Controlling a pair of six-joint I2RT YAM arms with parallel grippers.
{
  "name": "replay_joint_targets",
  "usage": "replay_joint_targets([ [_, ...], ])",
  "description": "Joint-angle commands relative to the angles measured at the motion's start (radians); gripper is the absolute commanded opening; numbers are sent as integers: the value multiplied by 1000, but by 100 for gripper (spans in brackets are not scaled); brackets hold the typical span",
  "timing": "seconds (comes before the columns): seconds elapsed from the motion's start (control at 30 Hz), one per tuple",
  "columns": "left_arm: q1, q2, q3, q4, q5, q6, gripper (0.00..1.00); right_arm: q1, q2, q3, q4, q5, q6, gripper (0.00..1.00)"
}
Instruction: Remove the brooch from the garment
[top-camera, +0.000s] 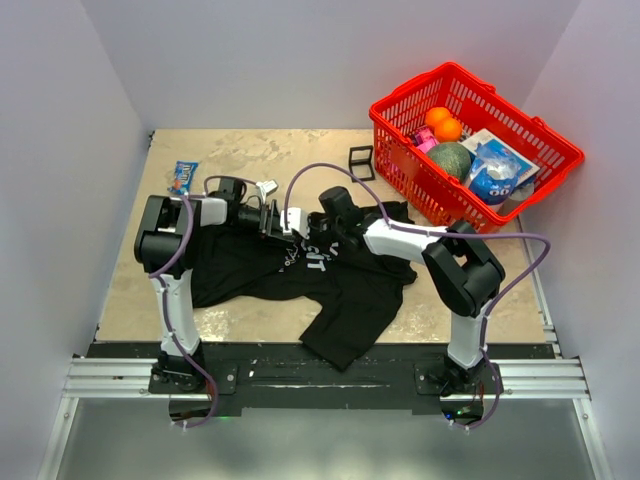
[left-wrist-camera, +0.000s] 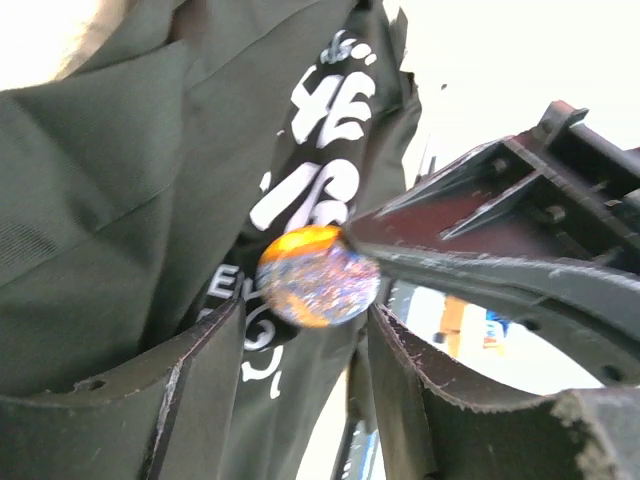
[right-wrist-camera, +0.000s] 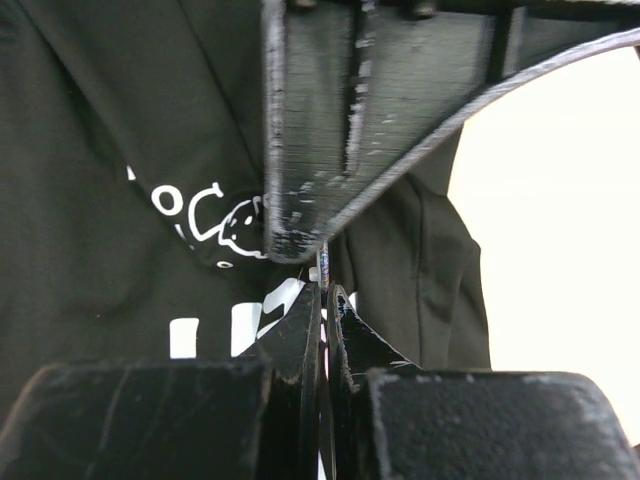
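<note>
The garment, a black T-shirt (top-camera: 350, 300) with white lettering, lies across the near table and fills the left wrist view (left-wrist-camera: 120, 200) and the right wrist view (right-wrist-camera: 100, 200). The brooch (left-wrist-camera: 318, 275) is a small round glittery silver-blue disc with an orange rim, sitting on the lettering. My right gripper (right-wrist-camera: 325, 288) is shut on it, and the disc shows edge-on (right-wrist-camera: 324, 262) just above the tips. My left gripper (left-wrist-camera: 305, 325) is open, its fingers either side of the brooch and the cloth below it. Both grippers meet over the shirt's chest, left (top-camera: 280, 220) and right (top-camera: 315, 225).
A red basket (top-camera: 400, 160) with fruit and packets stands at the back right. A black wire cube frame (top-camera: 361, 162) sits just left of it. A blue candy packet (top-camera: 183, 177) lies at the back left, and the left wrist camera sits behind the left gripper.
</note>
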Motion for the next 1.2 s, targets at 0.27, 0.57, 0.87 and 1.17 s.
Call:
replay_joint_targets([
  [0.27,1,0,-88,348,147,-333,45,17,-41,34,-23,-1,-26,0],
  [0.57,-5,11,-140,531,180,-507,43,23,-33,40,-49,-13,-41,0],
  [0.87,-13,18,-151,598,193,-574,46,25,-33,41,-61,-16,-41,0],
  [1.17,-24,38,-156,579,171,-583,37,26,-27,51,-70,-25,-61,0],
])
